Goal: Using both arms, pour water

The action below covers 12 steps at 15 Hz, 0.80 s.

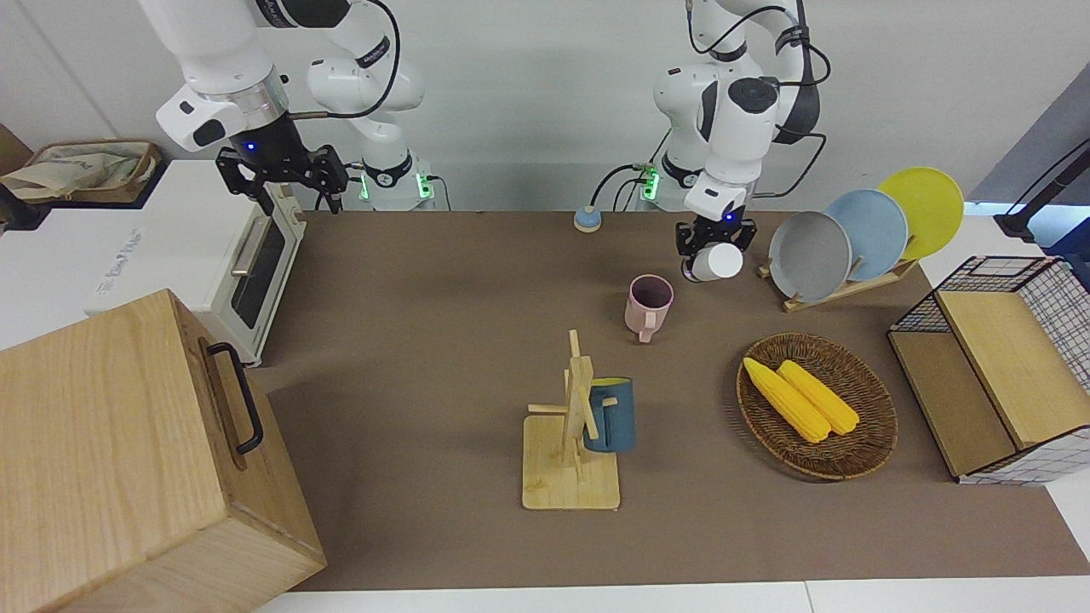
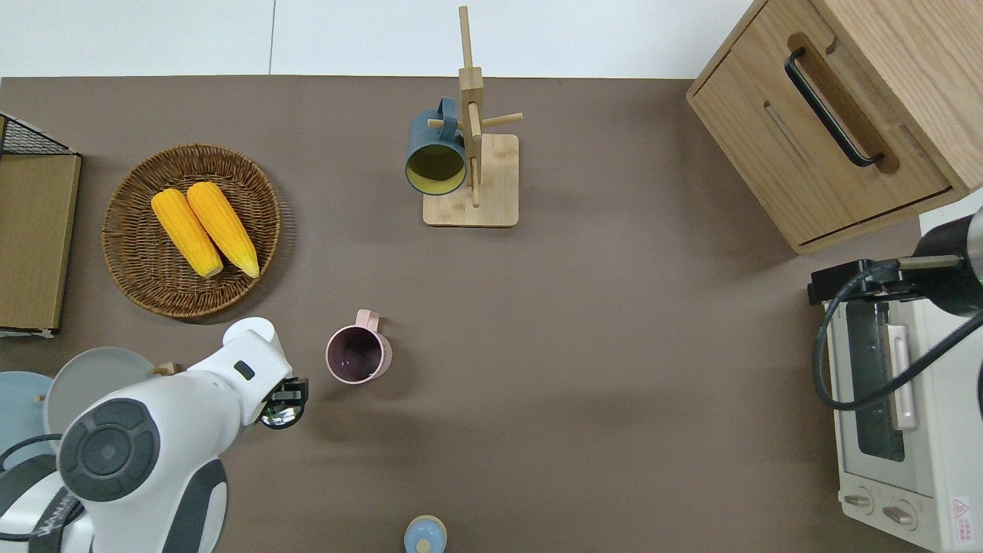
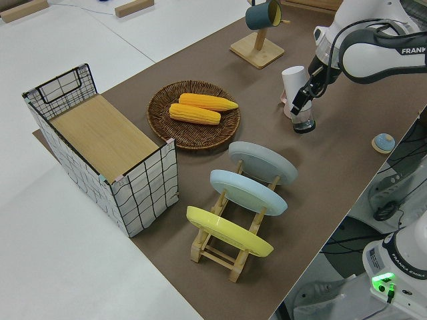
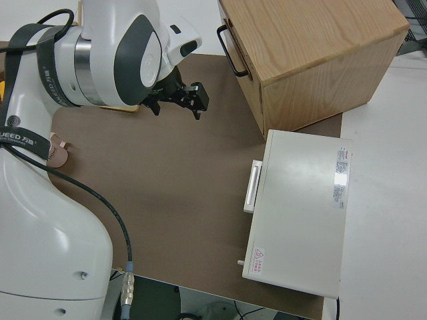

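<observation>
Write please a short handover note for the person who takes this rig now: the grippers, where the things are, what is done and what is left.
Left gripper: shut on the white cup, held tilted in the air, close to the pink mug but not over it.
Right gripper: open, holding nothing, up by the toaster oven.
Pink mug: upright on the table, nearer to the robots than the mug rack, which carries the blue mug.
Done: the white cup is picked up.
Left: bring it over the pink mug and pour. I cannot tell whether any water is in either one.
</observation>
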Available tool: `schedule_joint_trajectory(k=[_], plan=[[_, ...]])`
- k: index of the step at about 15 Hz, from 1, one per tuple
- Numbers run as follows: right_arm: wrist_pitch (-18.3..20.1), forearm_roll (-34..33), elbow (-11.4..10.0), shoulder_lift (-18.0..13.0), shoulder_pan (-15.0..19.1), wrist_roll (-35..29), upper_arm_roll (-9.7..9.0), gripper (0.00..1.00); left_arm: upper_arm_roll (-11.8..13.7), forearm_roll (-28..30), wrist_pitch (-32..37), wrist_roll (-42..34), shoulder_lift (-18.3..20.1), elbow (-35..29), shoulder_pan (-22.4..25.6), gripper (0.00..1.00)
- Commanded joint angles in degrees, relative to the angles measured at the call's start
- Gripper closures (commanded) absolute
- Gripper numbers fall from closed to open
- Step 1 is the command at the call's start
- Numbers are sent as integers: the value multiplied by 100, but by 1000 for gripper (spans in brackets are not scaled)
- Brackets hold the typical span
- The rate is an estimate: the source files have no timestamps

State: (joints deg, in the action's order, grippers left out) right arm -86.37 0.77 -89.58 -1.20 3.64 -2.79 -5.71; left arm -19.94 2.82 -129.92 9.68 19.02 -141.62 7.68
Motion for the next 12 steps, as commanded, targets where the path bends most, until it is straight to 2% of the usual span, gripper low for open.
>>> schedule_joint_trajectory(k=[1,5,8,10,12], plan=[[85,64,81,24,14,138,9,9,-19,-238,-104,25,49,538,593,1000],[85,64,81,24,14,138,9,9,-10,-554,-34,69,-188,1144,989,1000],[85,64,81,24,14,138,9,9,-10,-643,133,95,-250,1514,1078,1000],[85,64,81,24,14,138,9,9,-10,-652,692,43,-389,1986,1148,1000],[85,64,81,24,14,138,9,9,-2,-652,1509,16,-661,2732,1148,1000]])
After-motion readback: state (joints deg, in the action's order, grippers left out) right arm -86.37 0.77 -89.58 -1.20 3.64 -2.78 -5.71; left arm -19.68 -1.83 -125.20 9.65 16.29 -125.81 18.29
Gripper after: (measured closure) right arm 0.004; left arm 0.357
